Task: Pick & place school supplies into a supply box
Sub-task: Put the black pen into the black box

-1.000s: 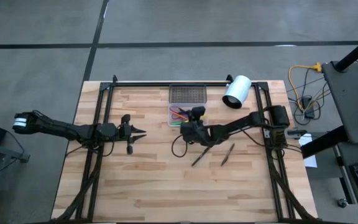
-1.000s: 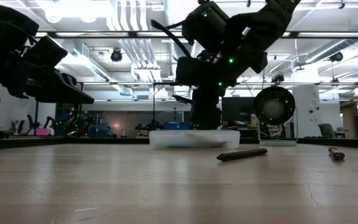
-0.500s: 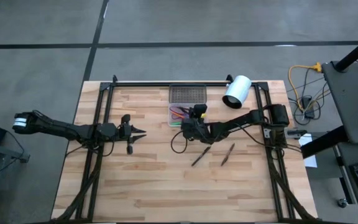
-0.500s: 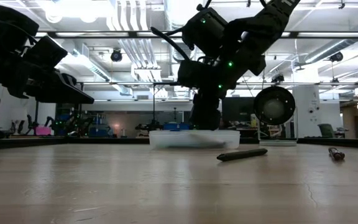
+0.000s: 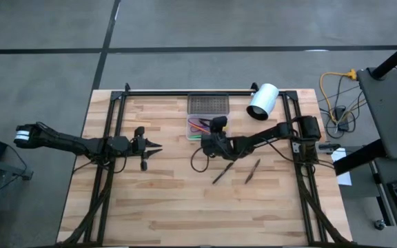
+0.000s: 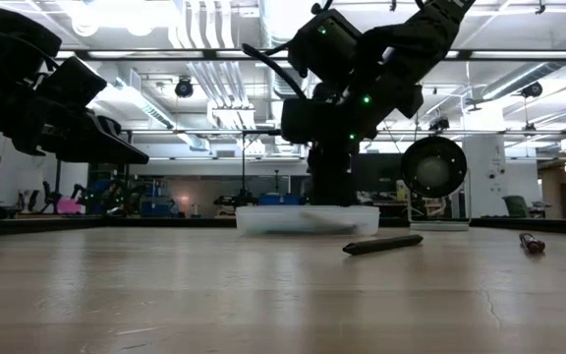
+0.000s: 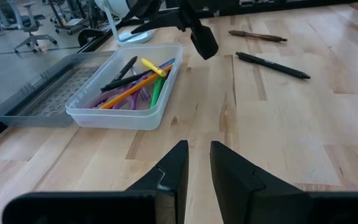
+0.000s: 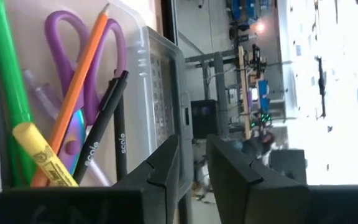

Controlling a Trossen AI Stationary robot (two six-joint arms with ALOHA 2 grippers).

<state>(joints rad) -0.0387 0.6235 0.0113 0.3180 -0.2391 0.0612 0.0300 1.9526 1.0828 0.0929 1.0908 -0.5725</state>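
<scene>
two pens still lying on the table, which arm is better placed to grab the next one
Right. Its gripper hovers at the supply box, close to the two dark pens on its side of the table. The left gripper waits farther away.

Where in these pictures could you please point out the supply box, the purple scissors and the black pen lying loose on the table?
supply box [image 7: 143,118]: left wrist view, clear front wall.
purple scissors [image 8: 62,25]: right wrist view, handle loop.
black pen [image 7: 272,65]: left wrist view, middle of barrel.

Purple scissors [image 8: 73,37], green pen [image 8: 8,81]
</scene>
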